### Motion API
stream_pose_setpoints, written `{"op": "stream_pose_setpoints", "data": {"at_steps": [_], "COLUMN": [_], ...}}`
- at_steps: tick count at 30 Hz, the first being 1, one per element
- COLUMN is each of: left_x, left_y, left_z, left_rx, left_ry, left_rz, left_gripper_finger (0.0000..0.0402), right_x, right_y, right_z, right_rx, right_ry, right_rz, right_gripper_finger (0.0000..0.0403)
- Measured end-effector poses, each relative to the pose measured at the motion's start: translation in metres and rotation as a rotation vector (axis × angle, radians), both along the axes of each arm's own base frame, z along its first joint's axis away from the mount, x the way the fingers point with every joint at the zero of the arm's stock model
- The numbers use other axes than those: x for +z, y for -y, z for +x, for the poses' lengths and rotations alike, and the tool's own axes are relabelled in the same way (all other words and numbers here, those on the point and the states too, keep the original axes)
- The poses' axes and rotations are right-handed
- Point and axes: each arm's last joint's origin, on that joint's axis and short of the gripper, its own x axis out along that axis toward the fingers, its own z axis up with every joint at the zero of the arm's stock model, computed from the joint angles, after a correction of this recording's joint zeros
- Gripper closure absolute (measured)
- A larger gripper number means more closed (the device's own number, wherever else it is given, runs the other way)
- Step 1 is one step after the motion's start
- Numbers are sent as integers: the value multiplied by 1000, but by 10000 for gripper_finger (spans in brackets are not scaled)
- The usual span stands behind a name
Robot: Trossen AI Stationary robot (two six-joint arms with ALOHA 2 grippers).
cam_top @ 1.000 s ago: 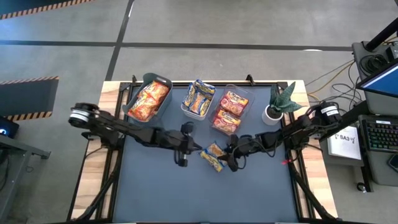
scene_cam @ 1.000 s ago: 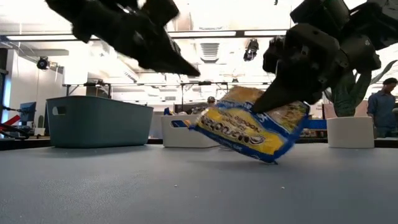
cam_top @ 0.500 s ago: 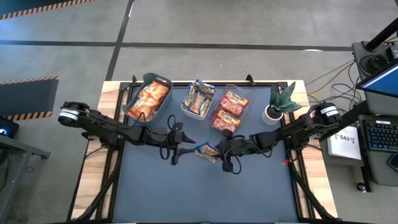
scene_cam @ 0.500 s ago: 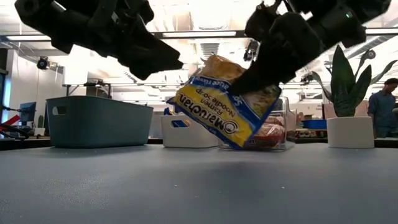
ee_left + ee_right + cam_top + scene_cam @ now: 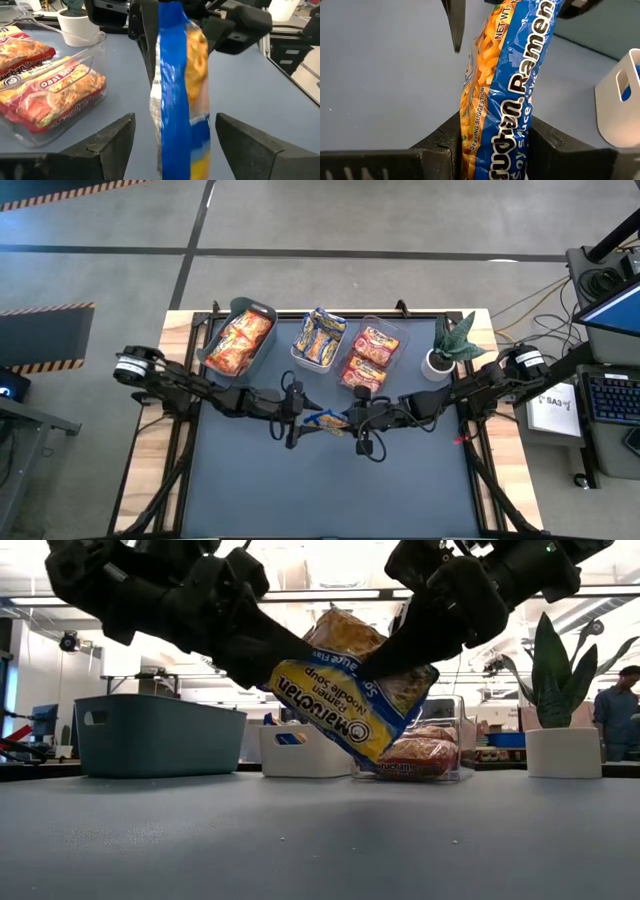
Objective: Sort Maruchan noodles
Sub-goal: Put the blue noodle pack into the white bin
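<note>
So my right gripper [image 5: 492,145] is clamped on one end of a blue-and-yellow crinkly plastic ramen packet [image 5: 350,690], holding it up off the dark grey counter [image 5: 330,490], roughly mid-counter and just in front of the bins. My left gripper [image 5: 172,137] has its fingers spread wide with the packet's free end sitting between them, not pinched yet. Looks like a mid-air handoff to me, since the white plastic bin [image 5: 318,340] with the other blue-and-yellow packets is probably an easier drop from the left side. The grey-green plastic bin [image 5: 240,340] has the orange-red packets, and the clear plastic bin [image 5: 372,358] has the whitish ones with red.

Versus a second ago: the packet was low, near the counter, and the left gripper was shut and off to the side. Now the packet's lifted and the left fingers are opened around it.
</note>
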Motion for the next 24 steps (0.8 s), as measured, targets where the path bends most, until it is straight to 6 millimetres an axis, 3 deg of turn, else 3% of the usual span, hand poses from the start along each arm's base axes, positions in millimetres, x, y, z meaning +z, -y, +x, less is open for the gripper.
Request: {"op": "stream_pose_setpoints", "data": {"at_steps": [6, 17, 24], "left_x": [-2, -1, -2], "left_y": [2, 2, 2], "left_z": [12, 16, 15], "left_rx": [-2, 0, 0], "left_ry": [-2, -6, -29], "left_rz": [10, 5, 8], "left_gripper_finger": [177, 316, 327], "right_x": [1, 2, 3], "right_y": [0, 0, 0], "right_z": [1, 1, 1], "right_rx": [11, -8, -30], "right_ry": [10, 24, 28], "right_rz": [-34, 4, 41], "right_gripper_finger": [266, 257, 210]}}
